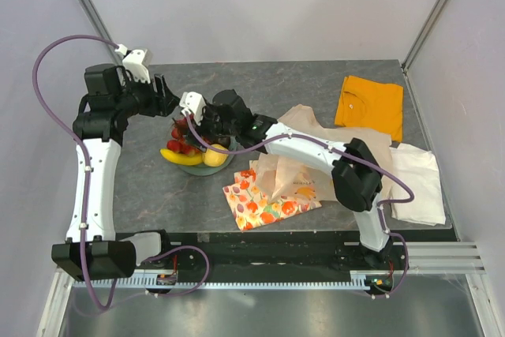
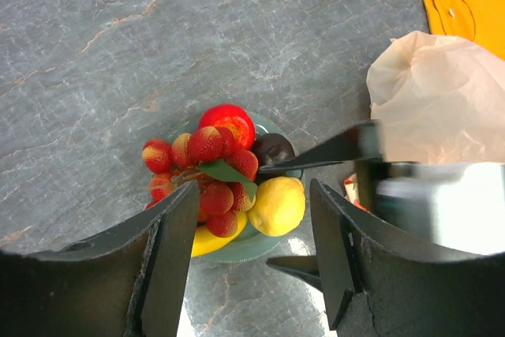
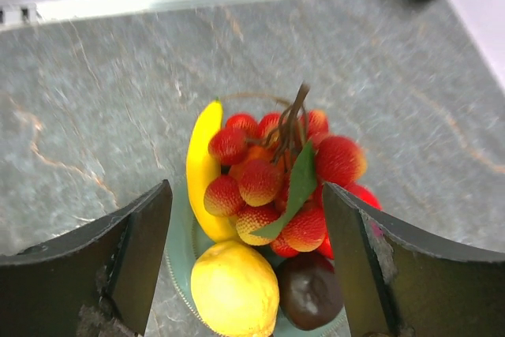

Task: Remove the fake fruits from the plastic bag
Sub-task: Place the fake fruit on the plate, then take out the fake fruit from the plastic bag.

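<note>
Leftmost, the left gripper (image 1: 167,94) is hovering with its fingers spread apart, holding nothing, just beside a teal dish (image 1: 207,170). The fake fruits are sitting piled in that dish: banana (image 3: 201,163), lemon (image 3: 234,290), red berry bunch (image 3: 268,183), red apple (image 2: 227,120). The right gripper (image 3: 246,191) is hanging over them, fingers parted and empty. Farther right, the plastic bag (image 1: 296,183) is lying crumpled on the table (image 1: 260,84), touching a fruit-patterned cloth (image 1: 264,204).
</note>
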Controlling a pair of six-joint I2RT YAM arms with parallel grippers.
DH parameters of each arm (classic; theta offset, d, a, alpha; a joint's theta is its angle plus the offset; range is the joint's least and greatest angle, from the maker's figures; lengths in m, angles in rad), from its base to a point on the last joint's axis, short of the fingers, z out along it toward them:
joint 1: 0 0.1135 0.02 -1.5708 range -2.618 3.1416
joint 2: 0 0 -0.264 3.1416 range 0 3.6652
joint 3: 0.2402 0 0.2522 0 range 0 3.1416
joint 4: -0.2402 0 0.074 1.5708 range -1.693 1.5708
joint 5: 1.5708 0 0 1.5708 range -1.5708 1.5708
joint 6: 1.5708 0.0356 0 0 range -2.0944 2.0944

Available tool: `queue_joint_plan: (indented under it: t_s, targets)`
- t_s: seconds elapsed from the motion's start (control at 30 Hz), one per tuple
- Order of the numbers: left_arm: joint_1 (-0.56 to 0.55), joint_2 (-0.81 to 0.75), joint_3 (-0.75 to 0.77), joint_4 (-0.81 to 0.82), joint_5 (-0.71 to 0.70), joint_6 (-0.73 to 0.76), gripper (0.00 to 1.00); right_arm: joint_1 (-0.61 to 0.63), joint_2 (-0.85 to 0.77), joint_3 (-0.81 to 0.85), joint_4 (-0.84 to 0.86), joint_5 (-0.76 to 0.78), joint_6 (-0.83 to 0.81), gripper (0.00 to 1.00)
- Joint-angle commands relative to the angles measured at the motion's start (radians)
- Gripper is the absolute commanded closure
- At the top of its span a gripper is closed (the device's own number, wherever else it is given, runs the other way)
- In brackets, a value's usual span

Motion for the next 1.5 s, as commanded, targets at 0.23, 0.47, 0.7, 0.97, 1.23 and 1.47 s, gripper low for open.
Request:
queue_joint_plan:
  t_s: [0.23, 0.47, 0.7, 0.97, 1.23, 1.47]
  targets:
    - [-0.002, 0.017, 0.052, 0.058, 0.074, -0.031, 0.34, -0.040, -0.224, 0.065, -0.155, 0.044, 0.098, 0.15]
    - [-0.066, 0.049, 0.102, 0.032, 0.380, 0.006, 0.31, -0.221, -0.481, 0.029, -0.468, 0.083, -0.031, 0.16]
    - [-0.442, 0.095, 0.093, -0.123, 0.411, 0.173, 0.23, -0.338, -0.769, -0.130, -0.836, 0.170, -0.241, 0.32]
    - [-0.725, 0.109, -0.020, -0.230, 0.407, 0.365, 0.21, -0.344, -0.921, -0.175, -1.112, -0.002, -0.370, 0.49]
    - [-0.896, 0.145, -0.131, -0.134, 0.289, 0.367, 0.10, -0.344, -0.949, -0.332, -1.298, -0.049, -0.511, 0.56]
    - [-0.979, 0.169, -0.232, 0.055, 0.138, 0.174, 0.01, -0.344, -0.976, -0.452, -1.262, -0.025, -0.550, 0.52]
